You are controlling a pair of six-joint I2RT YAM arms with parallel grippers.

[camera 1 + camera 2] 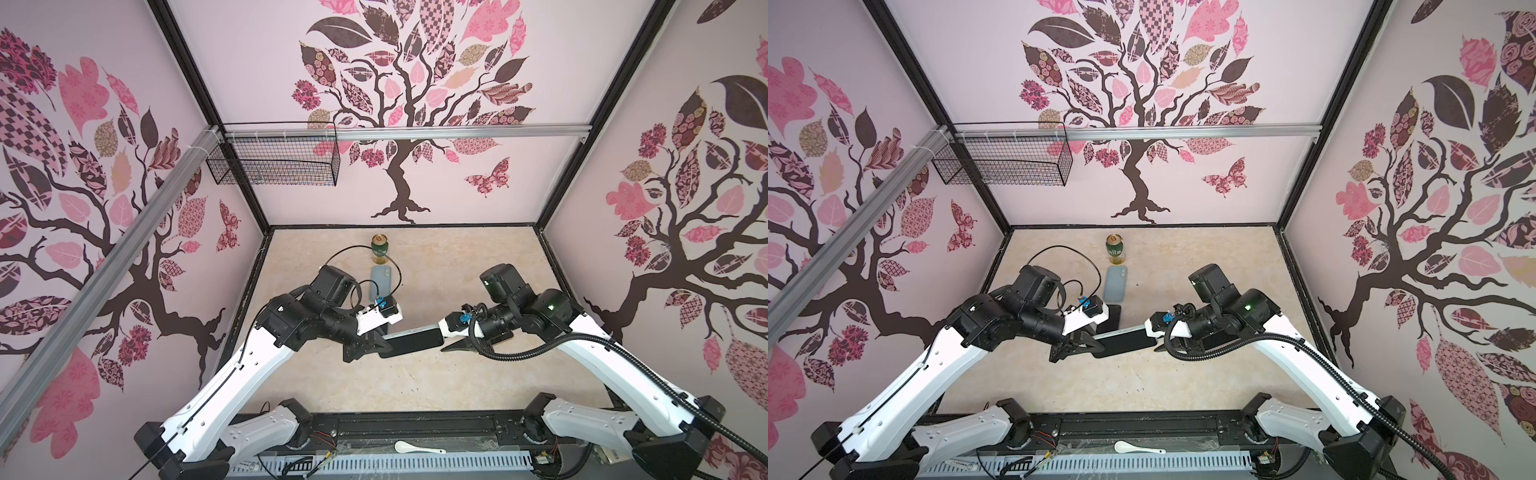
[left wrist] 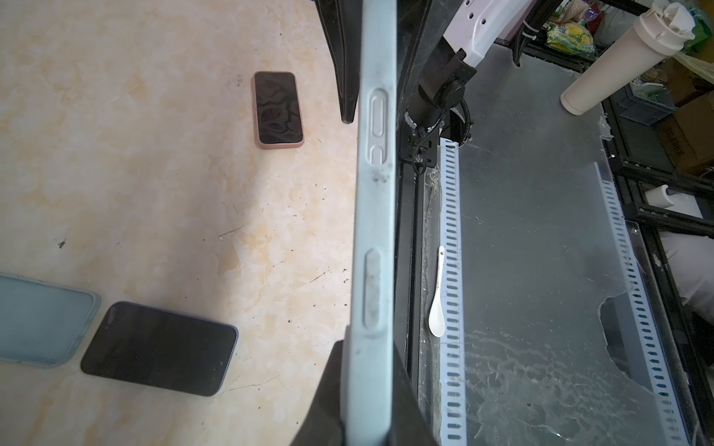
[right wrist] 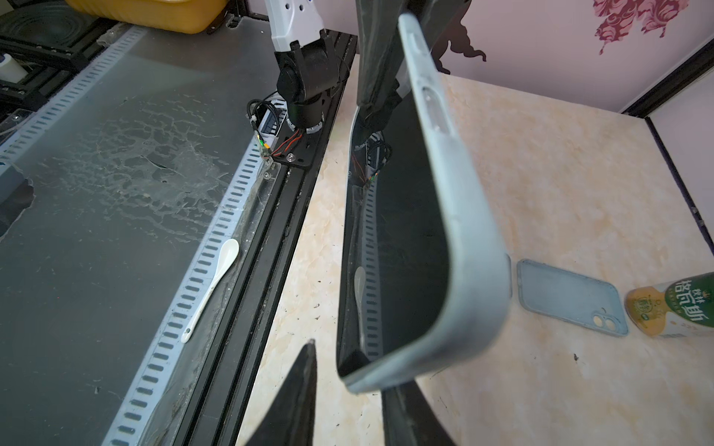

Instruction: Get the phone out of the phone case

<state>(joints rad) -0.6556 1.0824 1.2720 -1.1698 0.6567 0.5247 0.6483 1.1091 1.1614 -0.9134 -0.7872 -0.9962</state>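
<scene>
A phone with a dark screen (image 3: 402,231) sits in a pale blue phone case (image 3: 456,216) and is held on edge above the table between the two arms, in both top views (image 1: 411,341) (image 1: 1125,341). My left gripper (image 2: 367,386) is shut on one end of the case (image 2: 376,216), a finger on each face. My right gripper (image 3: 349,370) is open around the other end. One of its fingers (image 3: 305,378) stands a little apart from the screen side, and the other (image 3: 409,413) lies close behind the case's back.
On the table lie an empty pale blue case (image 1: 381,284), a bare black phone (image 2: 158,347) and a phone in a pink case (image 2: 277,110). A green can (image 1: 379,248) stands further back. A white spoon (image 1: 417,448) rests on the front rail. A wire basket (image 1: 274,162) hangs at the back left.
</scene>
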